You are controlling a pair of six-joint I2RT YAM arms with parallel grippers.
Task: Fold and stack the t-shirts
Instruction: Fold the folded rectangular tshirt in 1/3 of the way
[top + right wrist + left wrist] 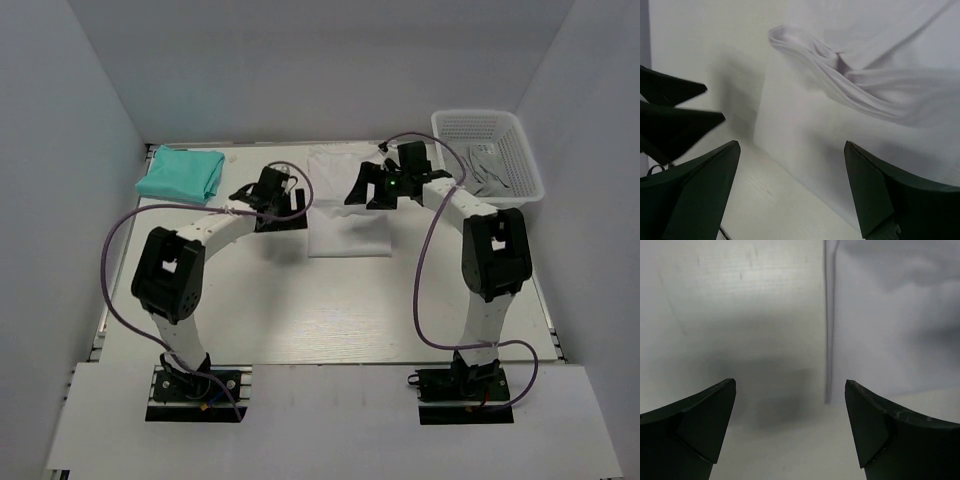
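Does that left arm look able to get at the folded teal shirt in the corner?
Probably yes: the teal shirt lies just left of the open left gripper, with bare table between.

**White table inside a plain white enclosure**

A white table (330,300) fills the middle of the top view, its surface matte and faintly grained. Plain pale walls close it in: a left wall (60,150) down the left of the frame, a back wall (320,70) across the top and a right wall (600,150) on the right. A white board (330,425) spans the bottom. The light is soft and even, casting blurred grey shadows.
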